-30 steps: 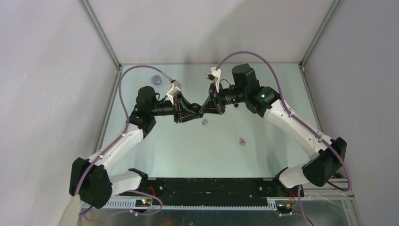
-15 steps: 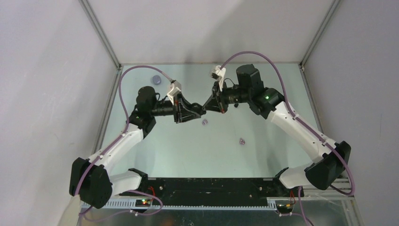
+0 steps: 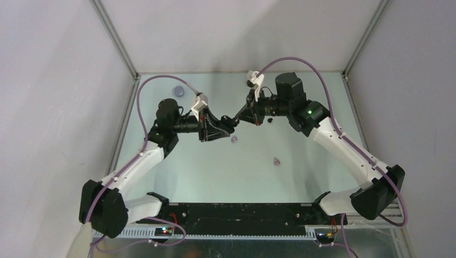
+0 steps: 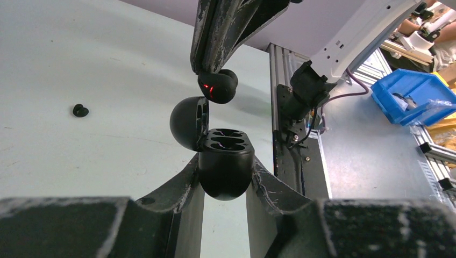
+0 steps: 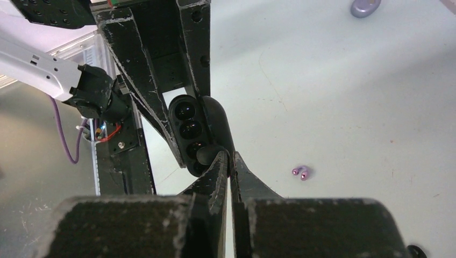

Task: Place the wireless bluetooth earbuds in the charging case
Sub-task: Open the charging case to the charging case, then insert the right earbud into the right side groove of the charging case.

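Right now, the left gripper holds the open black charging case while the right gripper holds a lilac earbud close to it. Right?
No: the earbud in the right gripper is black, not lilac, as the left wrist view shows. The rest stands.

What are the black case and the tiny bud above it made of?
The black charging case looks like hard plastic, smooth with a soft sheen: light gleams on its round lid. The black earbud looks like glossier plastic, with a red glow on it.
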Controlling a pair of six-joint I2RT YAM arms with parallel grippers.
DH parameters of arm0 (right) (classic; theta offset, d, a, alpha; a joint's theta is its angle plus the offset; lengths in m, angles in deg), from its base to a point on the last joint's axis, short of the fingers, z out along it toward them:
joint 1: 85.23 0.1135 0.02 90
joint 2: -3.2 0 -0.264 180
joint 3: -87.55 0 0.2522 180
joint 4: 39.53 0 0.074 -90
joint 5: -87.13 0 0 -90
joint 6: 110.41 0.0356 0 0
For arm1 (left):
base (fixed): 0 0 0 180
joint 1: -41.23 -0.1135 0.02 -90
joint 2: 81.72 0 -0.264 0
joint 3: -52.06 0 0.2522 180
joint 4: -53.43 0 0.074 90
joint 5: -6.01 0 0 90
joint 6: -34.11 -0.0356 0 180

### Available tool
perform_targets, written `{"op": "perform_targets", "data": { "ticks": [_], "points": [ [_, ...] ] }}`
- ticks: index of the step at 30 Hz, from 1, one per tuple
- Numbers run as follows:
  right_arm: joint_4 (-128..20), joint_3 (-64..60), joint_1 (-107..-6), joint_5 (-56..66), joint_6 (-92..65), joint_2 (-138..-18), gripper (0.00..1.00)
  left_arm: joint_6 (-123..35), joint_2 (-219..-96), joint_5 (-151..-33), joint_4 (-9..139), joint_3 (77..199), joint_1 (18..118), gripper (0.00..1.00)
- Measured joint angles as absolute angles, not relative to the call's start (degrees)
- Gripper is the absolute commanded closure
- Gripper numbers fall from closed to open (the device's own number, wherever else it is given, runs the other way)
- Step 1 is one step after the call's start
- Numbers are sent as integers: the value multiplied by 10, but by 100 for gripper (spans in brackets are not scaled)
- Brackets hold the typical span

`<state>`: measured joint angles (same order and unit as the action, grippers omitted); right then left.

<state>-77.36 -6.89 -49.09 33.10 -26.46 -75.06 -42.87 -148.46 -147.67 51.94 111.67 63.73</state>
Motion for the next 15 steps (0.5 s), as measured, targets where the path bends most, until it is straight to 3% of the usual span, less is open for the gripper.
{"op": "perform_targets", "data": {
  "ticks": [15],
  "points": [
    [-779, -67, -463, 272, -292, -703, 97, -382, -1499, -1467, 478, 1116, 638, 100]
  ]
}}
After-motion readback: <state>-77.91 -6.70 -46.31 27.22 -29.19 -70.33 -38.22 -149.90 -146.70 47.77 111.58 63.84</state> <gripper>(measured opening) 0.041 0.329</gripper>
